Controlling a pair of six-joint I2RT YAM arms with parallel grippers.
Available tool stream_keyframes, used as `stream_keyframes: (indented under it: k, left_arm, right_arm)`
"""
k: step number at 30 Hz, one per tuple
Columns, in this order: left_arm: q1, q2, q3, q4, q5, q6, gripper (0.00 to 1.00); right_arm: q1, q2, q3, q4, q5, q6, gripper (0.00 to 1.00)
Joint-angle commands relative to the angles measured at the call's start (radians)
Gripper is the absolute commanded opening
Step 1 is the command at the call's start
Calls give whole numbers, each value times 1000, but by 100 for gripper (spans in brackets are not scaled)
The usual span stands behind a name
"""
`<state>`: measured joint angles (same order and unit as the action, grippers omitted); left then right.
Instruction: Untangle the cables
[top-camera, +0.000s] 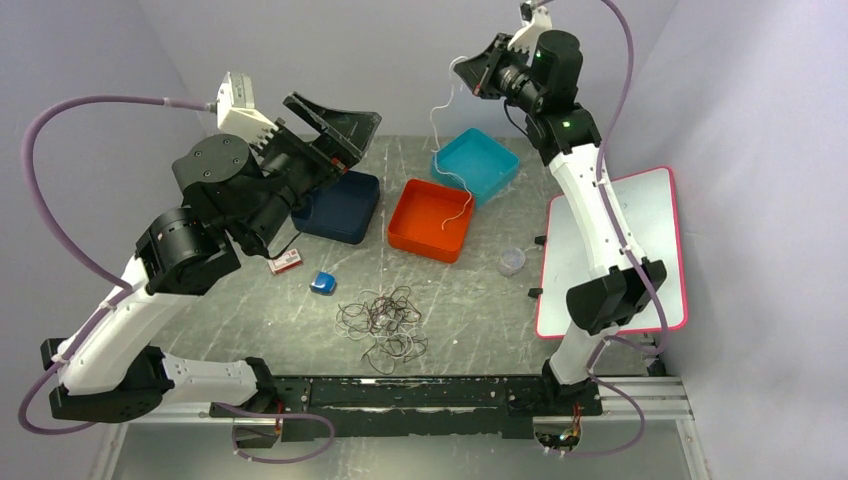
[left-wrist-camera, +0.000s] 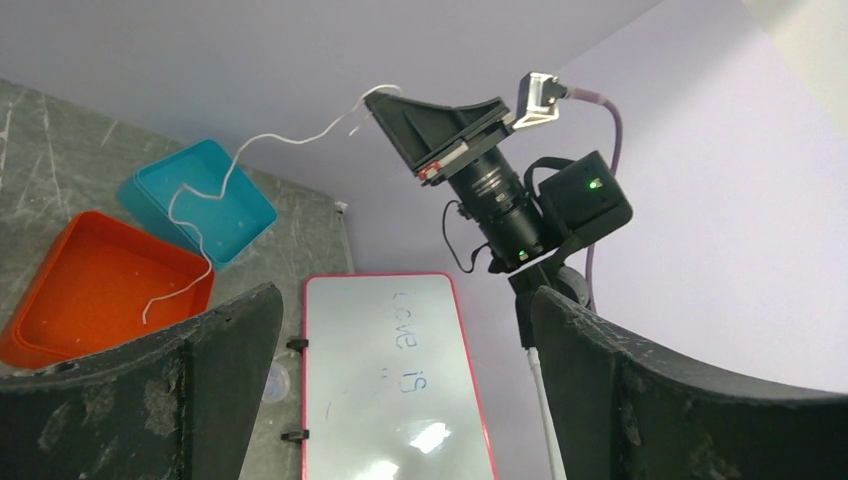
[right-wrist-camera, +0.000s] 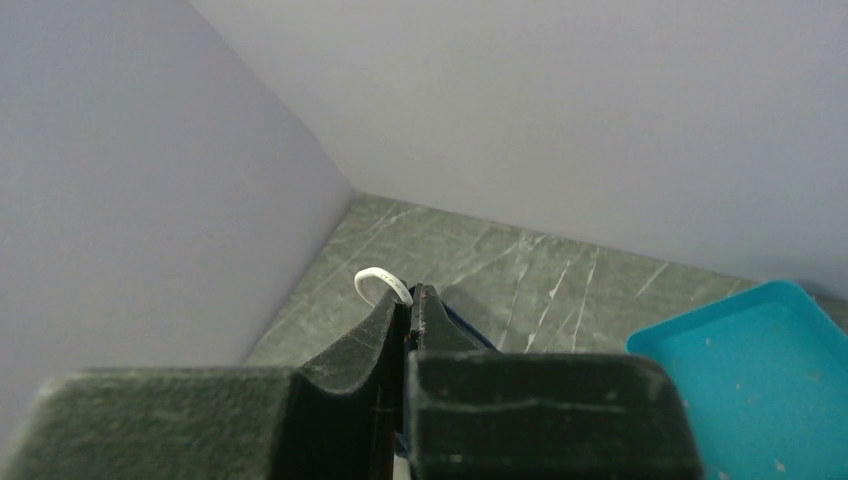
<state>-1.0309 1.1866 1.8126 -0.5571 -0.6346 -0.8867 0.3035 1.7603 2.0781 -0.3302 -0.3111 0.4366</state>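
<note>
A tangle of dark cables (top-camera: 385, 322) lies on the table near the front middle. My right gripper (top-camera: 472, 72) is raised high at the back and is shut on a white cable (top-camera: 447, 150), which hangs from it down over the teal tray (top-camera: 490, 155) with its end in the orange tray (top-camera: 425, 222). In the right wrist view a white loop (right-wrist-camera: 381, 281) pokes out at the pressed fingertips of the right gripper (right-wrist-camera: 411, 297). The left wrist view shows the white cable (left-wrist-camera: 215, 195) strung from the right gripper (left-wrist-camera: 385, 100). My left gripper (top-camera: 335, 120) is lifted over the table's back left, open and empty.
A dark blue tray (top-camera: 345, 205) sits under the left gripper. A small blue object (top-camera: 322, 283) and a red-and-white item (top-camera: 286, 262) lie left of the tangle. A clear cup (top-camera: 512, 261) stands beside a pink-edged whiteboard (top-camera: 650, 215) on the right.
</note>
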Motion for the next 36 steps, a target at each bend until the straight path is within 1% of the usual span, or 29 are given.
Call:
stream_keyframes:
  k: [1,5,9,14,17,19,20,22,27,30,33,36]
  left_arm:
    - [1,-5,-12,53,5,23,99]
    - [1,-26,-42,79,10,28,99]
    - [1,-16,-23,77,15,42,99]
    - [2,-24,-26,74,5,42,99]
    - [2,-44,-46,98,-3,54,99]
    - [2,-49,-45,99,-5,59,99]
    - [2,-50,-46,99,-7,61,99]
    - [2,-52,-50,94,-10,59,99]
    - [2,-63,-70,134,4,70,99]
    - [1,-48,-54,127,16,67,99]
    - [1,-52,-70,139,23,63,99]
    - [2,-72,-101,176,30,69,99]
  right_arm:
    - [17,-79,-84,55,-21,-21,0]
    - [39,-108,-175,70,-16,-30,0]
    - [65,-132,-249,71,-18,-41,0]
    - [134,-168,-307,56,1,-67,0]
    - [176,-192,-319,46,19,-74,0]
    - [184,-212,-329,48,20,-69,0]
    - [214,-221,-332,48,20,-67,0]
    - [229,-238,-331,42,25,-68,0]
    - [241,-266,-278,16,30,-69,0]
    - [248,-278,-245,-6,29,-68,0]
    - [252,-294,-256,-12,29,-69,0]
    - [253,-300,-305,-14,39,-74,0]
